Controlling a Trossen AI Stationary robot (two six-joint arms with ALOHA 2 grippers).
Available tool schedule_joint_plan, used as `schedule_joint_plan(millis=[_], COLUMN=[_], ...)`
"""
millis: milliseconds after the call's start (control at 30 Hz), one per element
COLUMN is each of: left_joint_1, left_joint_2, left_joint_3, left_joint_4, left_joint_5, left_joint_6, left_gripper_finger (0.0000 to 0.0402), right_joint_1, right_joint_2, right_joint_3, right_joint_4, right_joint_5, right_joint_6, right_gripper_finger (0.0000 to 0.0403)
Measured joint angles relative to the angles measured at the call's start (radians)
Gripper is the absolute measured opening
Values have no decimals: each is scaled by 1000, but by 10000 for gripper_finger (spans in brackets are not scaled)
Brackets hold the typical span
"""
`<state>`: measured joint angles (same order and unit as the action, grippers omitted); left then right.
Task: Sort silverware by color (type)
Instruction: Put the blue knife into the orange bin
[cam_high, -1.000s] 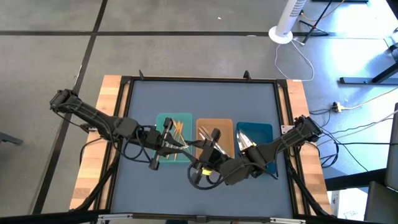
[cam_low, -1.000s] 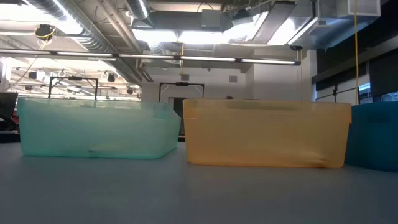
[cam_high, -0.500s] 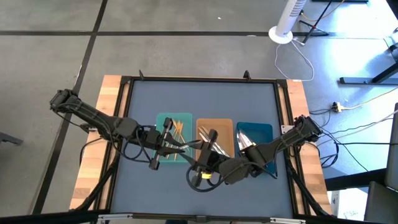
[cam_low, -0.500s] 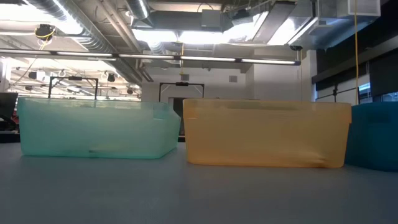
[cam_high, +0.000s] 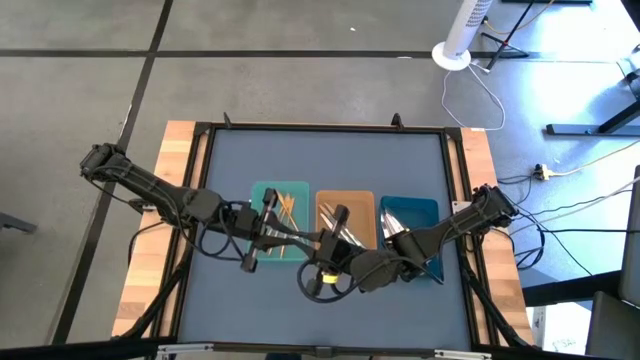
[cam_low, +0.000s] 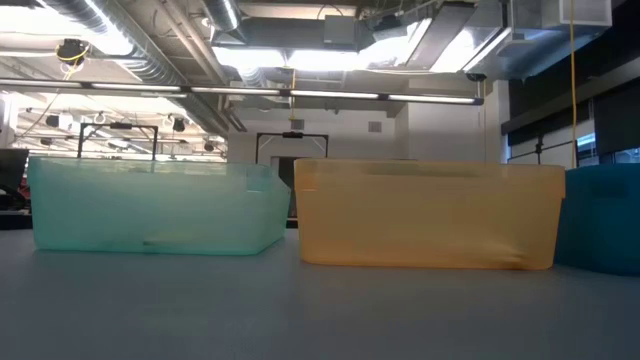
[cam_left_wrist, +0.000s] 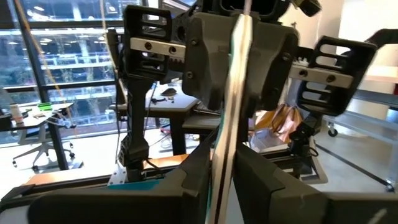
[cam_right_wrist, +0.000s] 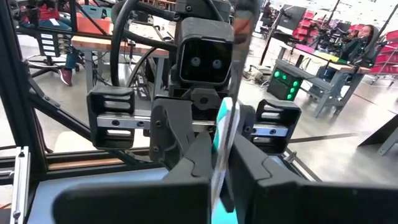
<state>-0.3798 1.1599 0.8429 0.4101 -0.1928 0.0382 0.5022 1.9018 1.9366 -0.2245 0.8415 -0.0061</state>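
We see our left claw (cam_high: 303, 238) and right claw (cam_high: 321, 243) meeting tip to tip, both clamped on one slim silver utensil (cam_left_wrist: 231, 106). It hangs above the dark grey worktop (cam_high: 325, 160), between the translucent teal rectangular tray (cam_high: 262, 195) and the tan rectangular tray (cam_high: 360, 200).

I see three trays in a row on my blue-grey surface (cam_high: 320, 170): a teal tray (cam_high: 268, 195), a tan tray (cam_high: 345, 201) beside it, and a dark-blue tray (cam_high: 415, 210) at the other end. A white fan base (cam_high: 452, 55) stands on the grey floor (cam_high: 300, 80), its cable (cam_high: 490, 100) trailing. A wooden border (cam_high: 150, 240) frames the surface.
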Motion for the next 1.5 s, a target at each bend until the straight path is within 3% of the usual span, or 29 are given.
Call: schedule_joint_plan(millis=[400,533,733,1067,1267,1500], left_joint_1=[0,0,3,3,3,3], left_joint_2=[-18,-88,-276,-606,-752,-924], left_joint_3=[0,0,0,0,-74,-292], left_joint_4=[-55,-159,-361,-737,-799,-657], left_joint_5=[-34,-37,-74,-218,-215,-213], left_joint_6=[-3,-2,1,51,45,40], left_gripper_finger=[129,135,133,133,133,133], right_joint_1=[1,1,-29,-207,-317,-419], right_joint_2=[-4,-23,-63,-93,-89,-89], right_joint_3=[0,33,112,127,38,-142], right_joint_4=[-16,-112,-442,-1009,-1048,-963], right_joint_5=[60,56,33,-370,-605,-818], right_joint_6=[1,50,270,709,735,676], right_gripper_finger=[7,5,3,3,2,2])
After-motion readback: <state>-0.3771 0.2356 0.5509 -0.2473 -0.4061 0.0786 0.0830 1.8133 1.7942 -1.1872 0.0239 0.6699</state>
